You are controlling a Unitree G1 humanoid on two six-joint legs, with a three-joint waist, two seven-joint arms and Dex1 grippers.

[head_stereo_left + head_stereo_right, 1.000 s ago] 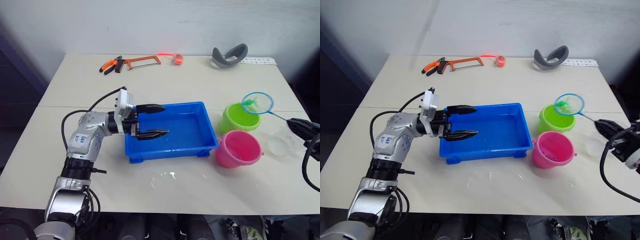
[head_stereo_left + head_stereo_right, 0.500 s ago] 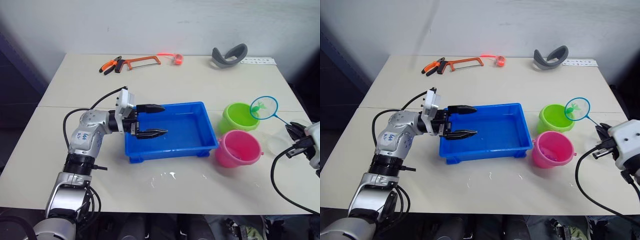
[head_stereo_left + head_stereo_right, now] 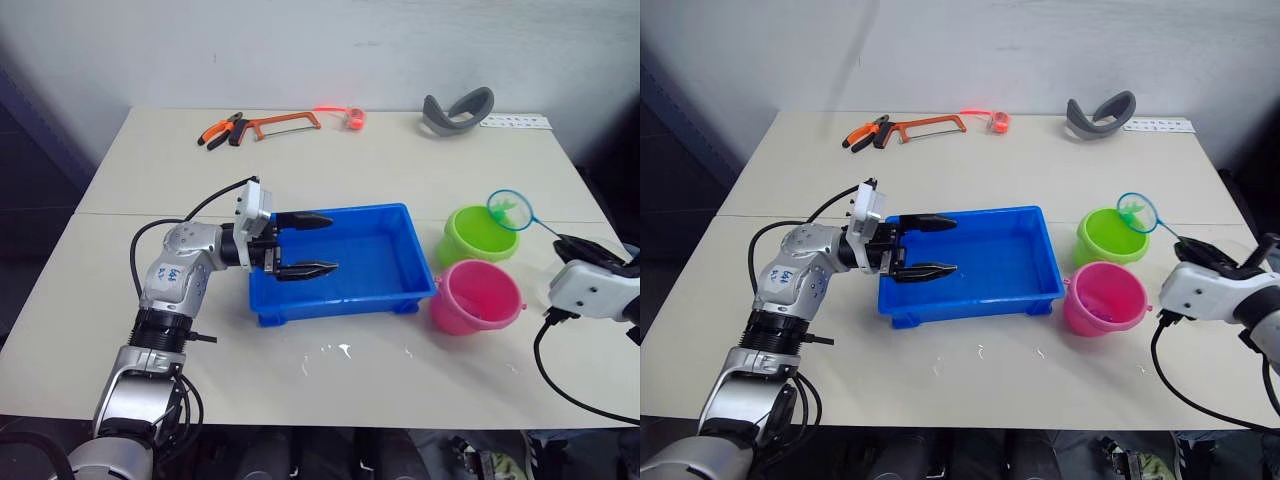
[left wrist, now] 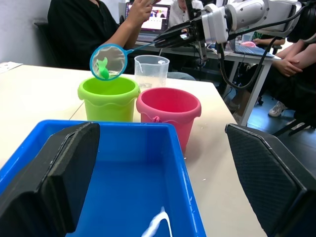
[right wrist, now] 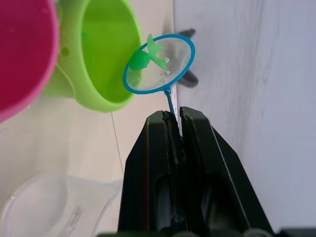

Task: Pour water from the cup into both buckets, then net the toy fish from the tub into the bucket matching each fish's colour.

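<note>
Cream-coloured tabletop [image 3: 400, 170] runs back to a pale wall, with an orange hacksaw [image 3: 285, 123] and orange-handled pliers [image 3: 221, 130] lying near its far edge. Largest on it is the shallow rectangular bright blue plastic tub [image 3: 345, 262], rimmed and holding a little water. Over its left end hangs the left gripper [image 3: 312, 243], its two black fingers spread wide apart and holding nothing. Right of the tub stand two small round pails close together: the lime green bucket [image 3: 478, 233] farther back and the bright pink bucket [image 3: 476, 296] nearer. Beside them, towards the table's right edge, sits the large clear plastic cup [image 4: 151, 70]. The right gripper [image 5: 172, 116] has its fingers clamped on the thin handle of the small round blue-rimmed net [image 5: 159, 62], whose mesh hoop hangs tilted above the green bucket's rim. Inside the mesh lies one tiny green toy fish [image 5: 146, 57].
</note>
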